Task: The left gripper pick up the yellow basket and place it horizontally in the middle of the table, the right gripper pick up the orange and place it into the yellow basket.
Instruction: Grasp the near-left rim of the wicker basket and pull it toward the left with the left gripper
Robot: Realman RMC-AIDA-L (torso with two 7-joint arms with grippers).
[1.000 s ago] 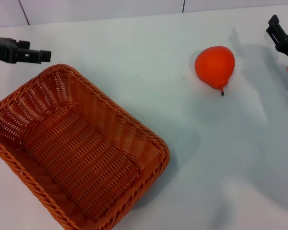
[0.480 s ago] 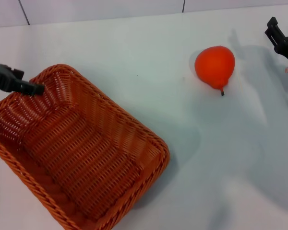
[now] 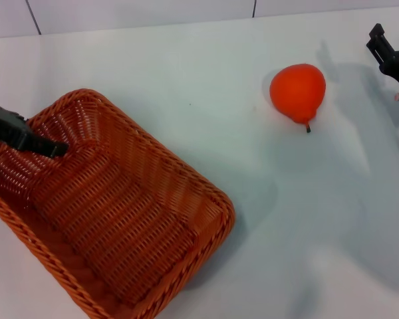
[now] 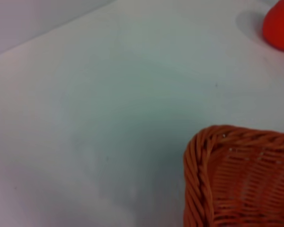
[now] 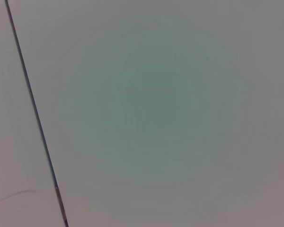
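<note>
Your slim black left gripper [image 3: 50, 147] reached in from the left edge of the head view, its flat dark finger dipping inside the far left end of the large rectangular orange-brown wicker basket [image 3: 113, 206], just past the braided rim. Only that one finger showed, so whether the jaws stood apart or together could not be told, nor whether the tip touched the weave.

The basket sat on the broad, plain white table [image 3: 186, 73] at your near left, angled diagonally rather than square to the table edge, with one near corner cut off by the picture. From the left wrist camera, a rounded corner of the basket [image 4: 236, 179] and its twisted rim filled one part of the view, with bare tabletop around it.

The smooth orange-red pear lay on the table toward the far right, well apart from the basket, its small dark stem pointing toward you.

Your black right gripper [image 3: 386, 50] hung at the right edge, beside the pear but clear of it, fingers seemingly spread and holding nothing.
</note>
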